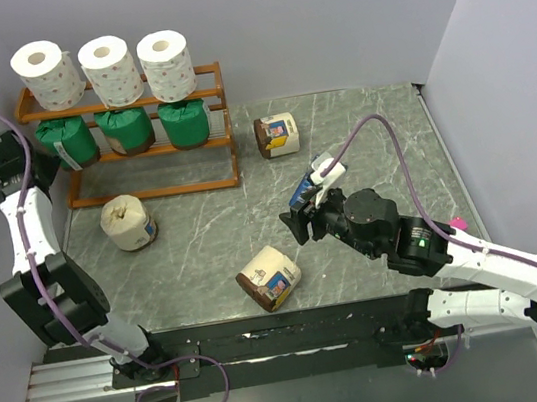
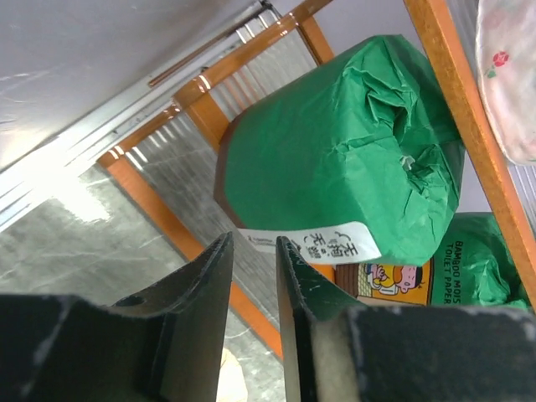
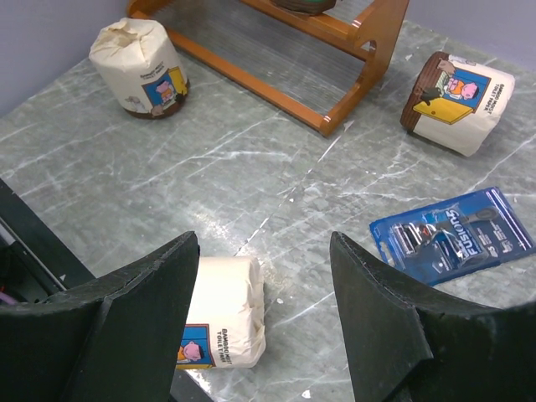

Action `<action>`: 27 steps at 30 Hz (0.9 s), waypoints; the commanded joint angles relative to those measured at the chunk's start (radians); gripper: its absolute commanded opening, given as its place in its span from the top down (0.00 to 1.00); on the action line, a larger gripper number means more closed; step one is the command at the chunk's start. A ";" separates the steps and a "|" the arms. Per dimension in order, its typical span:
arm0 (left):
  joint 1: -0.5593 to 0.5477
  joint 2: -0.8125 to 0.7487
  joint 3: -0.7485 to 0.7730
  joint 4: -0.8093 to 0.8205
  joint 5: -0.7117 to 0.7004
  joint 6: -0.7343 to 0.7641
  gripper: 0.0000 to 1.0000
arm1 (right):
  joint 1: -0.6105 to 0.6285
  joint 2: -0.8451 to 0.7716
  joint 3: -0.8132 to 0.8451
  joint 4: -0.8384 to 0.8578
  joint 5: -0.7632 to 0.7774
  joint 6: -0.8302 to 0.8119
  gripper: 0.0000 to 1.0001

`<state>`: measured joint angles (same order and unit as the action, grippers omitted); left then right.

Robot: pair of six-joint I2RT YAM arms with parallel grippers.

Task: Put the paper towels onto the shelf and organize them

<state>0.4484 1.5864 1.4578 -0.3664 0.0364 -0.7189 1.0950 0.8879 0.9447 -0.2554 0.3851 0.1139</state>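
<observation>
Your left gripper [image 2: 255, 276] partly open and empty beside the shelf [image 1: 215, 182] edge, right gripper [image 3: 264, 285] released over the table [image 1: 359, 127].

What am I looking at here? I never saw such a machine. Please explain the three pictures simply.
Two robot arms stand at a table's near edge. One picture looks down from above; the other two come from cameras on each wrist. The left gripper is partly open and empty, beside a green roll on the wooden shelf. The right gripper is open, holding nothing, above a cream roll. Three white rolls stand on top of the shelf, three green ones on the middle tier. Three cream rolls and a blue packet lie on the table.
</observation>
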 commanded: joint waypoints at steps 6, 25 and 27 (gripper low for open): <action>-0.010 0.089 0.073 0.121 0.063 -0.027 0.64 | -0.001 -0.006 0.026 0.054 0.024 -0.011 0.29; -0.051 0.088 0.093 0.047 -0.033 -0.004 0.51 | -0.003 0.089 0.065 0.039 0.000 -0.013 0.28; -0.053 0.044 0.033 0.047 -0.032 0.001 0.39 | -0.003 0.085 0.060 0.031 -0.009 0.000 0.28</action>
<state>0.3996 1.7641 1.5574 -0.2985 0.0410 -0.7216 1.0946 0.9829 0.9695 -0.2394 0.3805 0.0921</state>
